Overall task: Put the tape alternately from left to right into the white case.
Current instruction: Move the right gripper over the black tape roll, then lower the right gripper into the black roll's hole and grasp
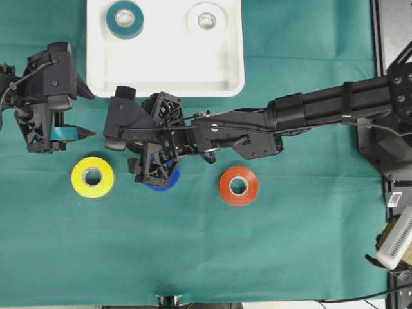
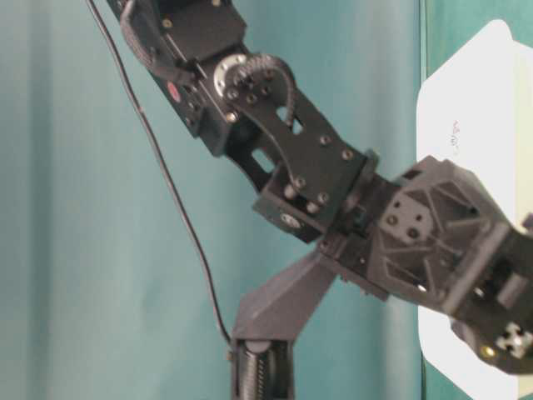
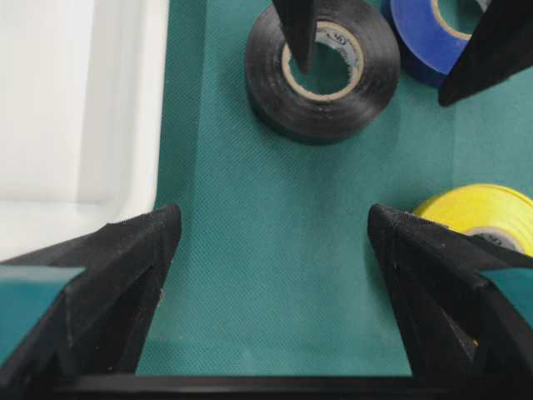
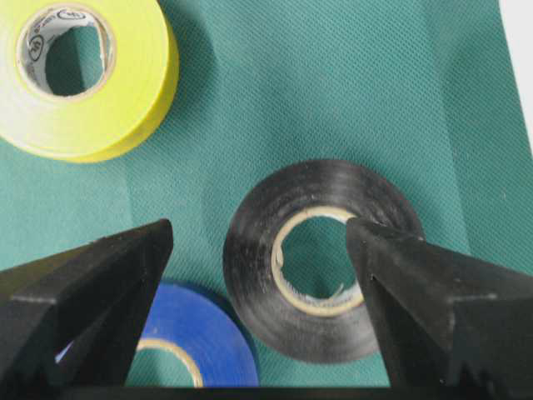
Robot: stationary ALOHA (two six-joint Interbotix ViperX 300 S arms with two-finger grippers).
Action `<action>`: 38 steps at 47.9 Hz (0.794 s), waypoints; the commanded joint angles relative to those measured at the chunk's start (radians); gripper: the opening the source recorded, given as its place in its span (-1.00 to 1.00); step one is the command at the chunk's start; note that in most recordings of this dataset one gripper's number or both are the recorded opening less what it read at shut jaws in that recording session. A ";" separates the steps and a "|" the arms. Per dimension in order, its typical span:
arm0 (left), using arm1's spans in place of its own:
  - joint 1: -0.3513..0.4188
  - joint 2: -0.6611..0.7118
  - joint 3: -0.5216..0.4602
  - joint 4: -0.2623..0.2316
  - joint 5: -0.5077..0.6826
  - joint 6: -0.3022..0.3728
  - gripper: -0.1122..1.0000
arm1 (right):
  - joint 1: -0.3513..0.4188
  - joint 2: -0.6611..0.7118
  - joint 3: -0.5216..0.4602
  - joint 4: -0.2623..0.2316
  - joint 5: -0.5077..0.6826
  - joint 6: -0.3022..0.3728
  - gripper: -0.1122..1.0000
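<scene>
1. The right gripper (image 4: pixel 258 275) stands spread over the black roll (image 4: pixel 321 258), one finger in its core, the blue roll (image 4: pixel 183 342) beside.
2. The left gripper (image 3: pixel 271 242) is spread, empty, near the white case (image 1: pixel 232 71).
3. Teal roll (image 1: pixel 124 18) and white roll (image 1: pixel 206 20) lie in the case; yellow roll (image 1: pixel 93 176) and red roll (image 1: pixel 239 185) on the cloth (image 1: pixel 257 257).

Both arms are matte black with boxy, screw-studded links and thin black cables. The left gripper (image 1: pixel 80 134) carries teal tape on its fingers. A ribbed silver-hubbed joint and red dot sit above the right arm's wrist block.
</scene>
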 commanded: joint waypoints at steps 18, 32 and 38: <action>-0.002 -0.006 -0.015 -0.002 -0.006 -0.002 1.00 | -0.002 0.034 -0.043 0.003 0.021 0.005 0.72; 0.000 -0.006 -0.018 0.000 -0.006 -0.003 1.00 | -0.003 0.041 -0.043 0.002 0.021 0.063 0.71; -0.002 -0.005 -0.021 -0.002 -0.005 -0.003 1.00 | -0.005 0.041 -0.043 -0.002 0.021 0.117 0.68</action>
